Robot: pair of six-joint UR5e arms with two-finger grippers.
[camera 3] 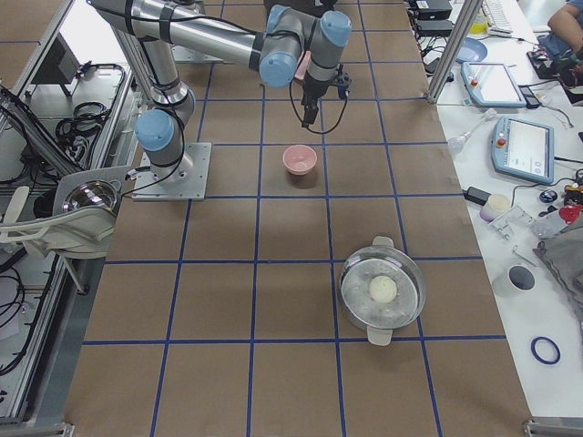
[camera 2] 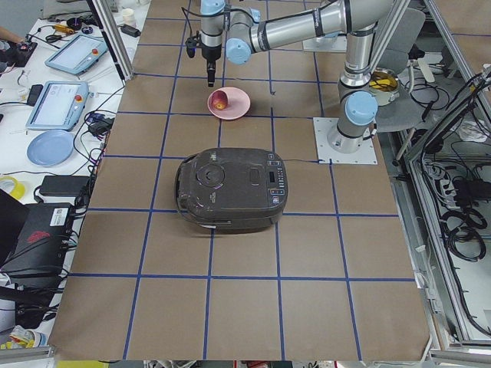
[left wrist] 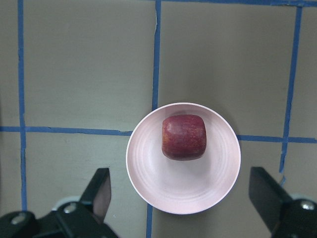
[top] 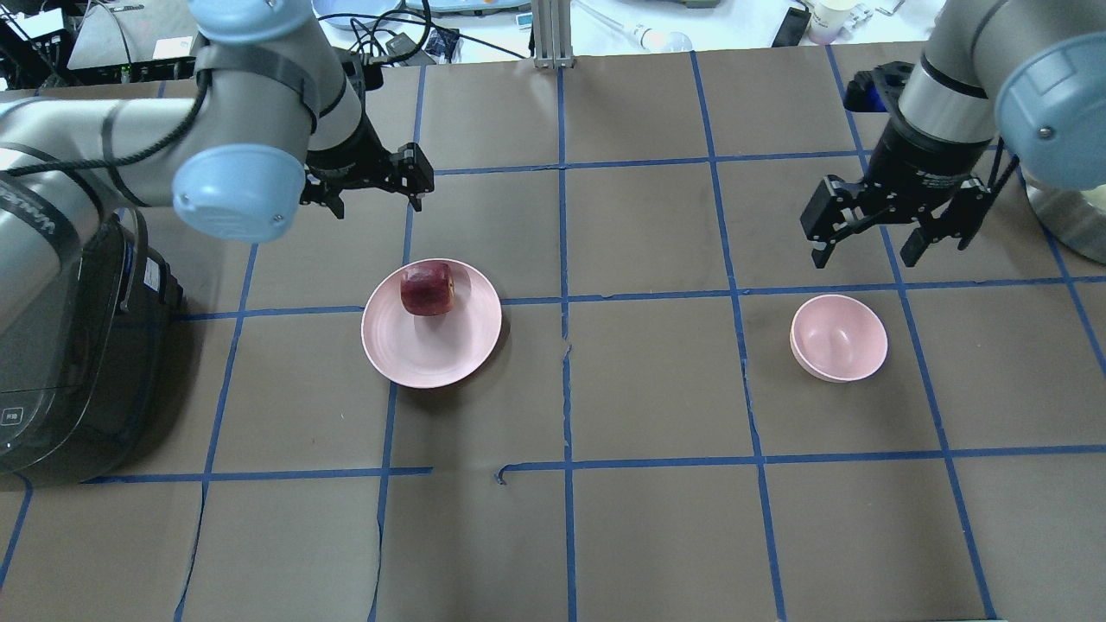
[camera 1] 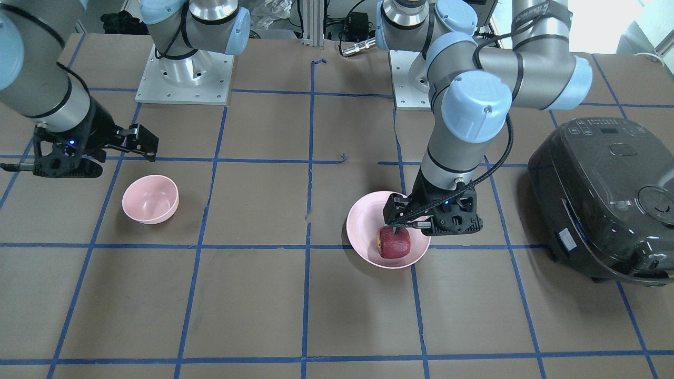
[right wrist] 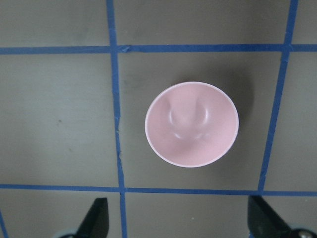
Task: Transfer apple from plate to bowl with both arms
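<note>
We are seeing the apple (top: pixel 426 289) lying on the plate (top: pixel 432 354), on the part farther from the robot, with nothing gripping it. It is resting on its side, so its stem-to-base axis is running level with the desk (top: pixel 639 536). The yellowish stem end seems to be pointing toward the robot's right, toward the bowl (top: pixel 838 339), though that patch is showing too small for us to be sure. The left tool (top: pixel 377 200) is hanging above the plate with its jaws standing wide apart and holding nothing. In its wrist view the fingers (left wrist: pixel 101 191) are flanking the plate's lower rim and are being cut off by the bottom edge. In the front view the tool's body is covering the apple's top, so we cannot tell how much gap is lying between them. The right tool (top: pixel 864 255) is hovering over the bowl, jaws likewise spread and gripping nothing, with only its fingertips (right wrist: pixel 96 218) showing in its wrist view. The bowl is standing upright, well apart from the plate. A black rice cooker (top: pixel 60 345) is sitting on the plate's other side, partly hidden by the left arm in the overhead view. In the right side view the plate is mostly hidden behind the right arm, and a lidded pot (camera 3: pixel 383 289) is sitting nearer that camera.
</note>
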